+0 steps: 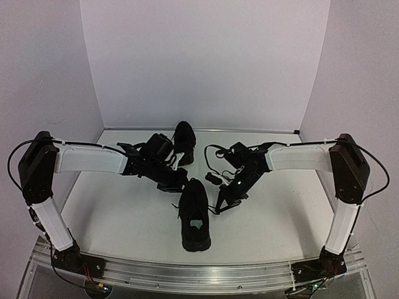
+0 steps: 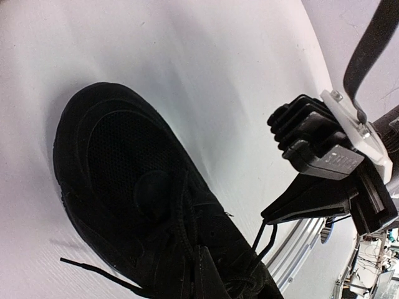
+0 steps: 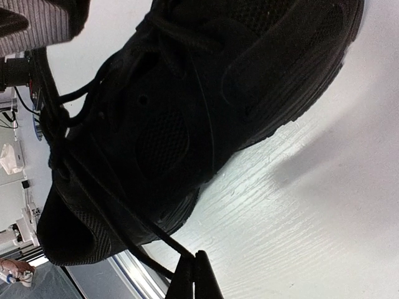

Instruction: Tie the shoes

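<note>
One black shoe (image 1: 194, 218) lies mid-table, heel toward the near edge; it also shows in the left wrist view (image 2: 118, 180) and the right wrist view (image 3: 187, 106). The other black shoe (image 1: 184, 140) lies at the back. My right gripper (image 1: 223, 204) sits just right of the near shoe, shut (image 3: 198, 265) on a thin black lace (image 3: 146, 229) pulled taut out from the shoe; from the left wrist it shows pinching a lace loop (image 2: 265, 237). My left gripper (image 1: 177, 185) is over the shoe's tongue, its fingers together (image 2: 204, 274) among the laces. A loose lace end (image 2: 87, 269) trails left.
An aluminium rail (image 1: 199, 271) runs along the table's near edge and shows in the left wrist view (image 2: 302, 246). A small black object (image 1: 213, 179) lies between the shoes and the right arm. White walls close the back and sides.
</note>
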Robot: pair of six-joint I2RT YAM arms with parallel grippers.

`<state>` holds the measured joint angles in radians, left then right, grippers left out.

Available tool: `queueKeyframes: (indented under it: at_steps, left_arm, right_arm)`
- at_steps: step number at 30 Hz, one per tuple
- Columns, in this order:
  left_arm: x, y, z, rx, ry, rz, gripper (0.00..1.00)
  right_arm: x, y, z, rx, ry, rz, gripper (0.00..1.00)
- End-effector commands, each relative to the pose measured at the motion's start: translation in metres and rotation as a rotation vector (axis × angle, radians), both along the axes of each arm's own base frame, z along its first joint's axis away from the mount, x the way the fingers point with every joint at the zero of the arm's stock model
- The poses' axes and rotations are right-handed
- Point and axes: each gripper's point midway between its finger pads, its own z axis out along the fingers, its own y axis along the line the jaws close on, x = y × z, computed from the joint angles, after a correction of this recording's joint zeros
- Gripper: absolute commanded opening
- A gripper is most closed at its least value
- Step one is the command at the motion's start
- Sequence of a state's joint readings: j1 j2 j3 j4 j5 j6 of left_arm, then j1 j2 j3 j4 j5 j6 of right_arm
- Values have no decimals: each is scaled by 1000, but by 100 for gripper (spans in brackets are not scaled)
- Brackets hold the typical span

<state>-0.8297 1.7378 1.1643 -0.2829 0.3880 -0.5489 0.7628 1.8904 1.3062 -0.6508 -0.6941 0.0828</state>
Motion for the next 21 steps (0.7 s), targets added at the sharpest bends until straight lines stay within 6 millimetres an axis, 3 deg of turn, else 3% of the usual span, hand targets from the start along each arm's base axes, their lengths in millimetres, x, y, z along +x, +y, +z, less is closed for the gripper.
queueKeyframes:
  at_steps: [1,9,21]
  left_arm:
    - [27,28,3,58,-79,93,0]
    - [34,45,-13,94,-64,130,0]
    - [41,53,-18,116,-63,131,0]
  right_arm:
    - [-7,-18,-6,-75,-3,-6,0]
    - [-13,-27,-14,-111,7,3,0]
    - [-16,-33,-19,-132,10,-1,0]
